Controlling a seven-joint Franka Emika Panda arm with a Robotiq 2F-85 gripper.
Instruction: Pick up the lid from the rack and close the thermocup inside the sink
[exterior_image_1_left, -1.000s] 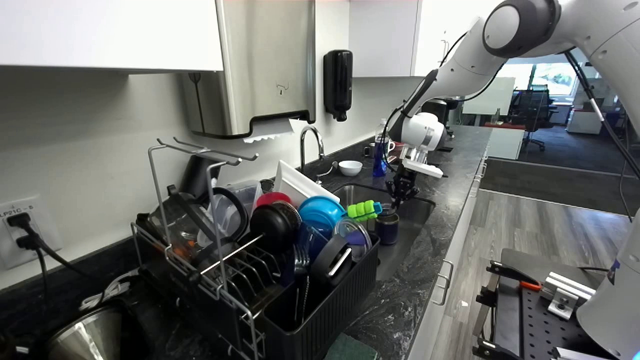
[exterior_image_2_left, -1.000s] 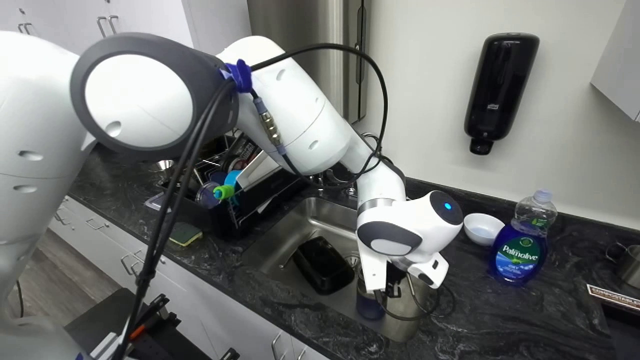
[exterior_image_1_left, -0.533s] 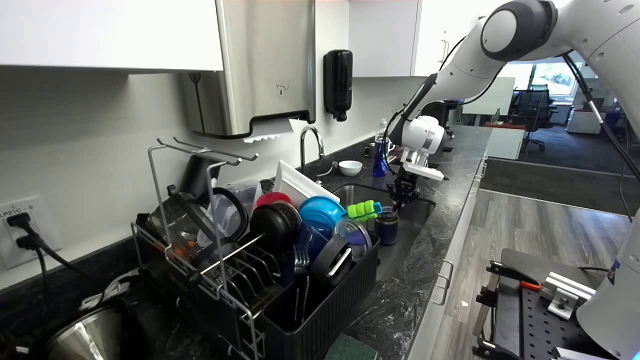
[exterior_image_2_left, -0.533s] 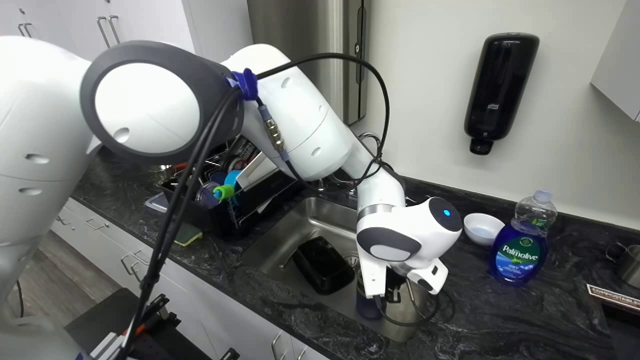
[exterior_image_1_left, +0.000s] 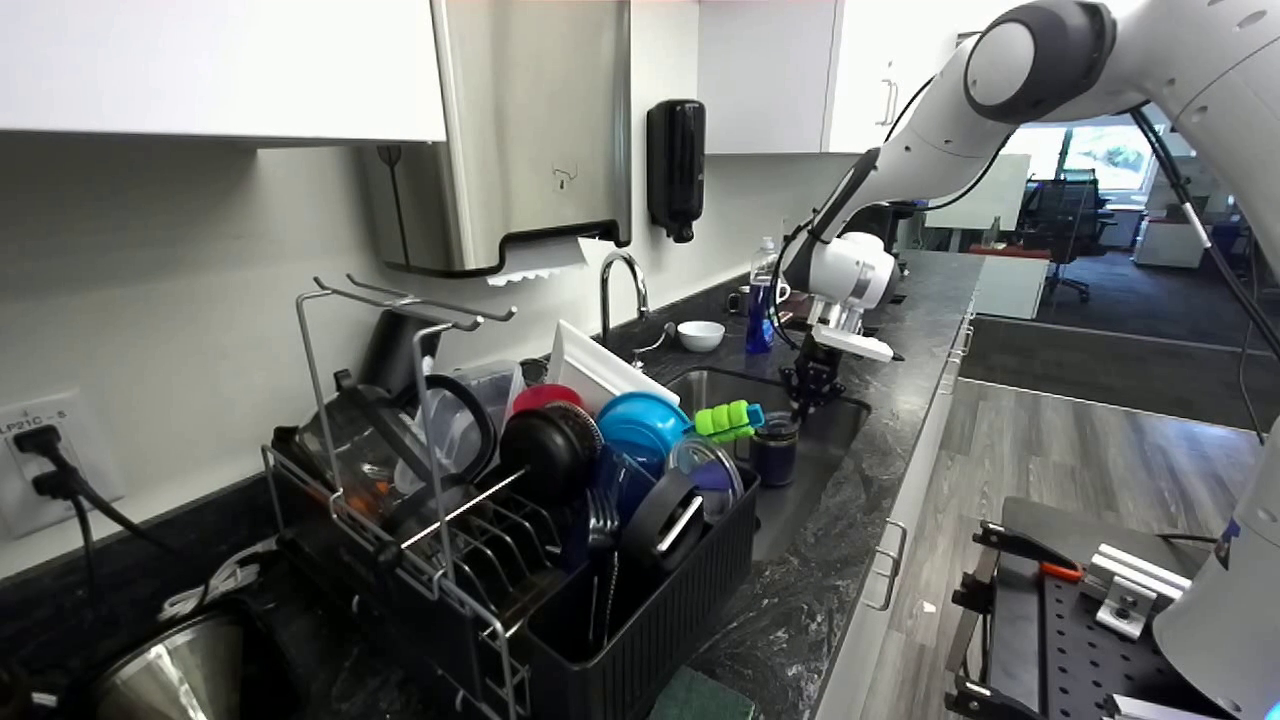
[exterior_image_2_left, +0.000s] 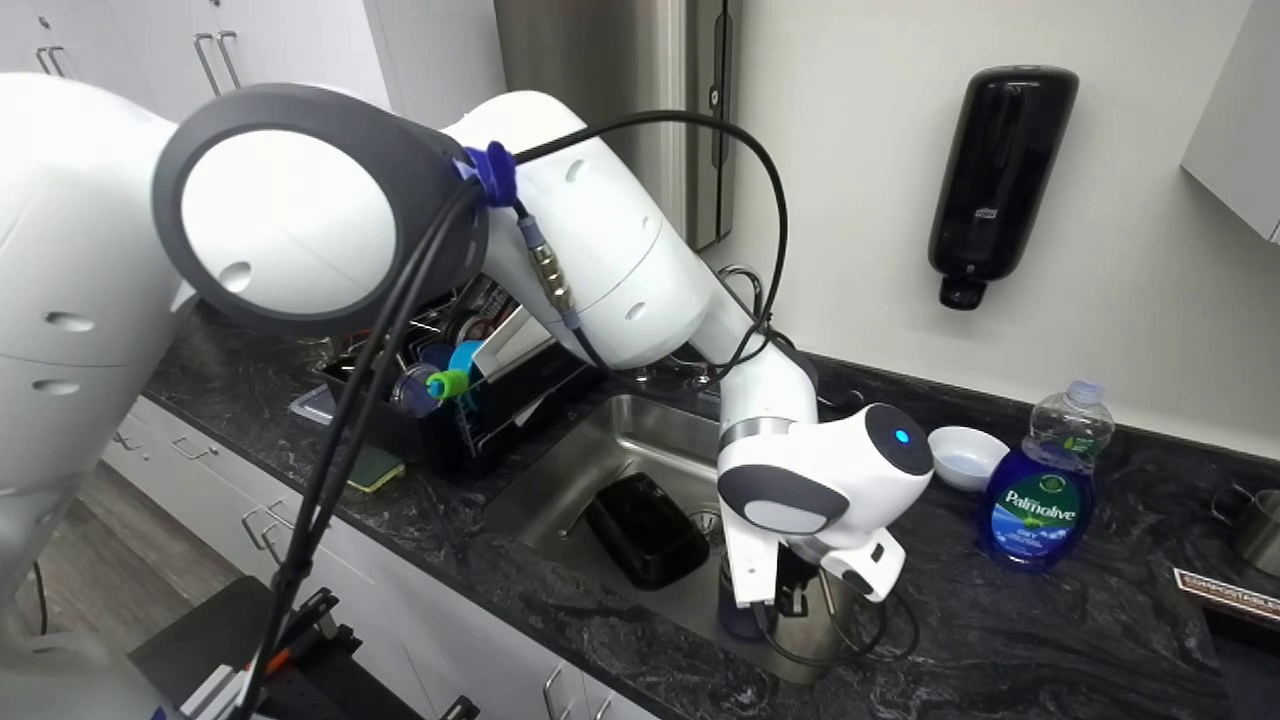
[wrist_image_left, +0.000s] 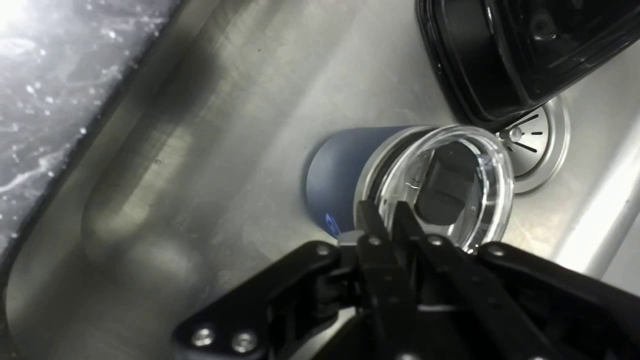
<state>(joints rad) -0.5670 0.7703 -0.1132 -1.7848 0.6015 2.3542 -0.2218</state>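
The dark blue thermocup stands in the sink and shows in the exterior views (exterior_image_1_left: 774, 460) (exterior_image_2_left: 742, 618) and the wrist view (wrist_image_left: 337, 175). The clear lid (wrist_image_left: 445, 192) with its dark slider lies over the cup's mouth in the wrist view. I cannot tell whether it sits flush all round. My gripper's two black fingers (wrist_image_left: 386, 205) are close together with the lid's clear rim between them, at the cup's edge. In an exterior view the gripper (exterior_image_1_left: 800, 405) reaches down to the cup's top. In an exterior view the fingertips are hidden behind the hand.
A black container (exterior_image_2_left: 645, 530) lies in the sink (exterior_image_2_left: 570, 450) near the drain (wrist_image_left: 532, 142). A full dish rack (exterior_image_1_left: 640, 600) stands beside the sink, and a green-handled item (exterior_image_1_left: 728, 421) sticks out towards the cup. A soap bottle (exterior_image_2_left: 1040, 490) and white bowl (exterior_image_2_left: 966, 460) stand behind.
My hand has moved down and then slightly sideways, away from the dish rack. The thermocup seems to have shifted a little with it. The fingers stay at the cup's rim.
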